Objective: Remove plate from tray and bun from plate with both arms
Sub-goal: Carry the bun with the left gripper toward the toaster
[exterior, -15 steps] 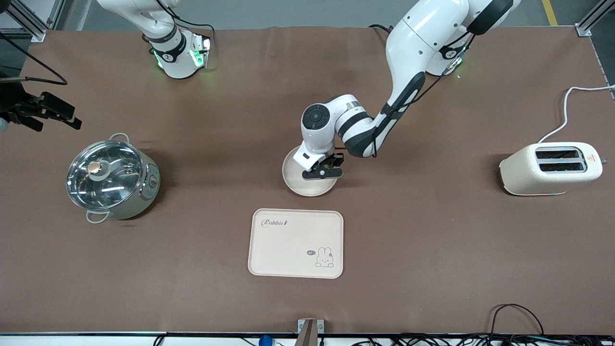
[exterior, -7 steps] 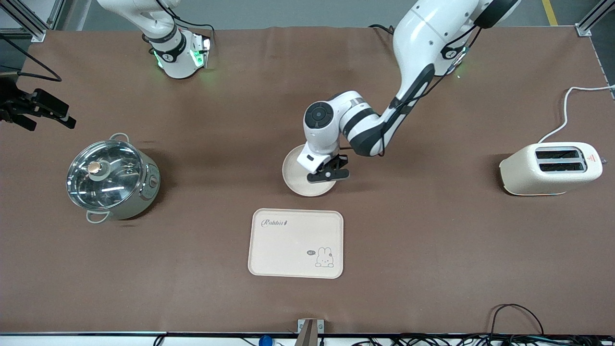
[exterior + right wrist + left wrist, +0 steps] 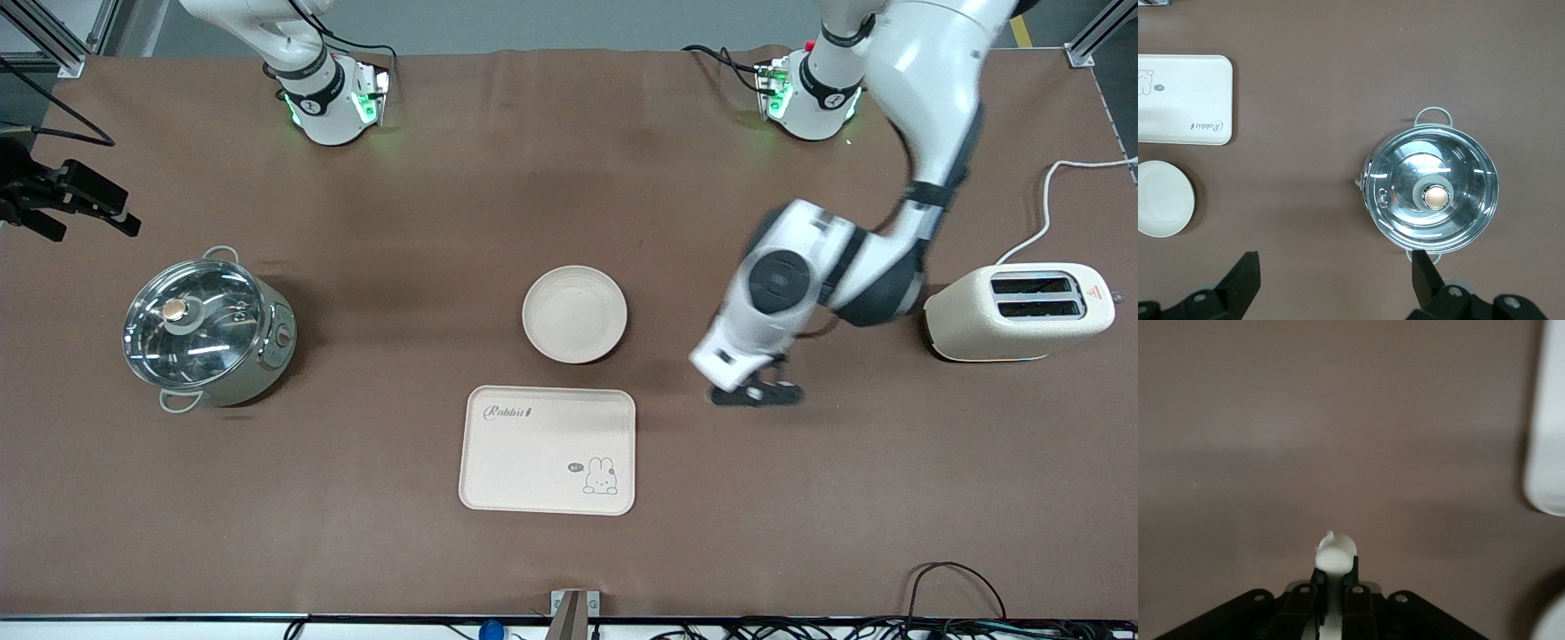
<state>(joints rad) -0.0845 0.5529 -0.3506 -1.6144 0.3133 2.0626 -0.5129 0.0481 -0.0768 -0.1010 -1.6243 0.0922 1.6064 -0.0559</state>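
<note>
The round cream plate (image 3: 574,314) lies alone on the brown table, a little farther from the front camera than the tray; it also shows in the right wrist view (image 3: 1163,199). My left gripper (image 3: 756,394) is blurred and hangs over bare table between the plate and the toaster. In the left wrist view (image 3: 1335,577) its fingers stand close together with a small white rounded piece between the tips; I cannot tell what that piece is. My right gripper (image 3: 67,204) is open and empty (image 3: 1335,280), up over the table's edge beside the pot. No bun shows.
A lidded steel pot (image 3: 206,331) stands toward the right arm's end, seen from above in the right wrist view (image 3: 1431,195). A cream rabbit tray (image 3: 547,451) lies nearer the camera than the plate. A cream toaster (image 3: 1018,311) with a cord stands toward the left arm's end.
My left gripper has moved off from the plate and swung away toward the toaster. The plate stays where it was. The right gripper has barely moved.
</note>
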